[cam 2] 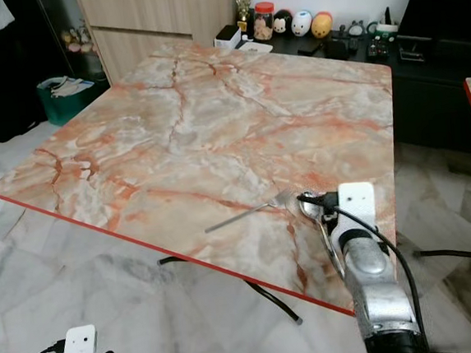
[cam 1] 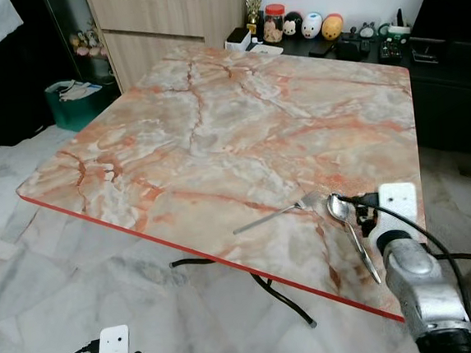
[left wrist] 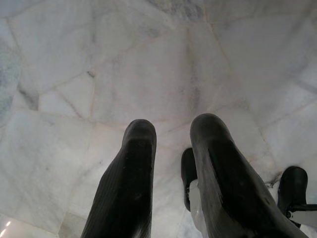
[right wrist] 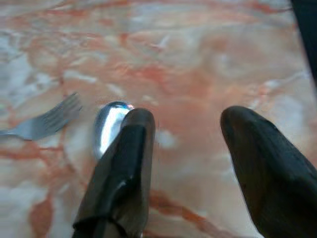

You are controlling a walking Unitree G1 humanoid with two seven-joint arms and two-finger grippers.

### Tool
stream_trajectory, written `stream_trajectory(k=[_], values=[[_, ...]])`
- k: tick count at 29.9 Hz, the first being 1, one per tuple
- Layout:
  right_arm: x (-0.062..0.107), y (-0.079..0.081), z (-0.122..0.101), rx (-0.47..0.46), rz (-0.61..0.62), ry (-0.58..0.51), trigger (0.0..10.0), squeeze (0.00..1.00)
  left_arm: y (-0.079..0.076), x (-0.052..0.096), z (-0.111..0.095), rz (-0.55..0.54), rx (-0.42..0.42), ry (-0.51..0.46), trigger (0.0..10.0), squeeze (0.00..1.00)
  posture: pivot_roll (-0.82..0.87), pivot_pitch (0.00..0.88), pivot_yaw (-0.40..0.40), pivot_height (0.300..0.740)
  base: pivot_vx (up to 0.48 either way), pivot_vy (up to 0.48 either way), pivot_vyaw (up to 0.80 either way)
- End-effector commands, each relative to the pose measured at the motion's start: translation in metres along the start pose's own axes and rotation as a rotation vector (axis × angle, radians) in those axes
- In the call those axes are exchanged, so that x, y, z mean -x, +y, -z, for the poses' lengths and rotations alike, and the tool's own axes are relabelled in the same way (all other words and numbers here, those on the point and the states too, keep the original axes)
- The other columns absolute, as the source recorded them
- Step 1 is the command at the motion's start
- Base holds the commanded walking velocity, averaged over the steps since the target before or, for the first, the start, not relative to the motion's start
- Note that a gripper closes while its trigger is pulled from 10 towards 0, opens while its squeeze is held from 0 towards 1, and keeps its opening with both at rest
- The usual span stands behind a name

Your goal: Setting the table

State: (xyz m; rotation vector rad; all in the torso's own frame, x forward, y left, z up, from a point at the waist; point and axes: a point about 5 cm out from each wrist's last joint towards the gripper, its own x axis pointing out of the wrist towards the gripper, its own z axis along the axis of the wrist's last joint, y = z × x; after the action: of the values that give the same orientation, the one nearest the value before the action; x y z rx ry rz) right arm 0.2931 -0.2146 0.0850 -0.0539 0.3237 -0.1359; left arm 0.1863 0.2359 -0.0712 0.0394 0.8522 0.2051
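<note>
The spoon [cam 1: 349, 224] and fork [cam 1: 273, 214] are lying near the front edge of the marble counter [cam 1: 215, 129], tips almost touching. The right gripper [right wrist: 185, 144] is hovering over the spoon's bowl, fingers spread wide and gripping nothing. I'd center on the handle, go low, then close slowly so it isn't skidding off the edge. The left gripper [left wrist: 173, 163] is hanging idle over the floor, fingers parted, empty.
</note>
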Motion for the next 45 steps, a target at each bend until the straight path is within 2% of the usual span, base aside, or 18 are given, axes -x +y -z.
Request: stream_trajectory(k=[1,3,4,5,6,9,11,16,19,24,27,38,45], values=[[0.001,0.003,-0.019,-0.012,-0.045,-0.026,10.0,1.0,0.001,0.0,0.003,-0.009,-0.009,0.015,10.0,0.0,-0.04,0.009,-0.024,0.74,0.0,0.0,0.0],[0.004,0.008,-0.025,0.022,-0.109,-0.018,10.0,1.0,0.001,0.0,0.003,-0.005,-0.012,0.018,10.0,0.0,-0.04,0.011,-0.024,0.74,0.0,0.0,0.0],[0.006,0.009,-0.026,0.026,-0.13,-0.011,10.0,0.0,0.001,0.0,0.003,-0.005,-0.013,0.018,10.0,0.0,-0.04,0.015,-0.022,0.74,0.0,0.0,0.0],[0.006,0.009,-0.026,0.026,-0.13,-0.011,10.0,0.0,0.001,0.0,0.003,-0.005,-0.013,0.018,10.0,0.0,-0.04,0.015,-0.022,0.74,0.0,0.0,0.0],[0.009,0.006,-0.028,0.081,-0.166,0.017,10.0,0.0,0.001,0.0,0.003,-0.004,-0.015,0.017,10.0,0.0,-0.04,0.015,-0.021,0.74,0.0,0.0,0.0],[0.012,0.002,-0.029,0.158,-0.202,0.039,10.0,0.0,0.002,0.0,0.003,-0.003,-0.017,0.019,10.0,0.0,-0.05,0.016,-0.021,0.74,0.0,0.0,0.0],[0.015,-0.009,-0.029,0.197,-0.171,0.079,10.0,0.0,0.002,0.001,0.003,-0.001,-0.019,0.023,10.0,0.0,-0.05,0.017,-0.02,0.74,0.0,0.0,0.0],[0.018,-0.013,-0.027,0.187,-0.147,0.128,10.0,0.0,0.002,0.001,0.004,-0.001,-0.021,0.024,10.0,0.0,-0.05,0.018,-0.02,0.74,0.0,0.0,0.0],[0.022,-0.01,-0.02,0.176,-0.152,0.166,10.0,0.0,0.001,0.001,0.004,0.002,-0.027,0.023,10.0,0.0,-0.05,0.017,-0.02,0.74,0.0,0.0,0.0],[0.027,-0.005,-0.012,0.09,-0.161,0.197,10.0,0.0,0.0,0.0,0.003,0.007,-0.043,0.02,10.0,0.0,-0.04,0.016,-0.02,0.74,0.0,0.0,0.0],[0.03,0.0,-0.006,0.092,-0.175,0.215,10.0,0.0,0.0,0.0,0.002,0.007,-0.043,0.018,10.0,0.0,-0.04,0.016,-0.02,0.74,0.0,0.0,0.0],[0.027,-0.001,0.003,0.066,-0.17,0.23,10.0,0.0,-0.002,0.0,0.004,0.013,-0.05,0.026,10.0,0.0,-0.04,0.014,-0.023,0.74,0.0,0.0,0.0],[0.024,0.004,0.005,0.042,-0.189,0.209,10.0,0.0,0.0,0.001,0.005,0.01,-0.052,0.032,10.0,0.0,-0.04,0.016,-0.02,0.74,0.0,0.0,0.0]])
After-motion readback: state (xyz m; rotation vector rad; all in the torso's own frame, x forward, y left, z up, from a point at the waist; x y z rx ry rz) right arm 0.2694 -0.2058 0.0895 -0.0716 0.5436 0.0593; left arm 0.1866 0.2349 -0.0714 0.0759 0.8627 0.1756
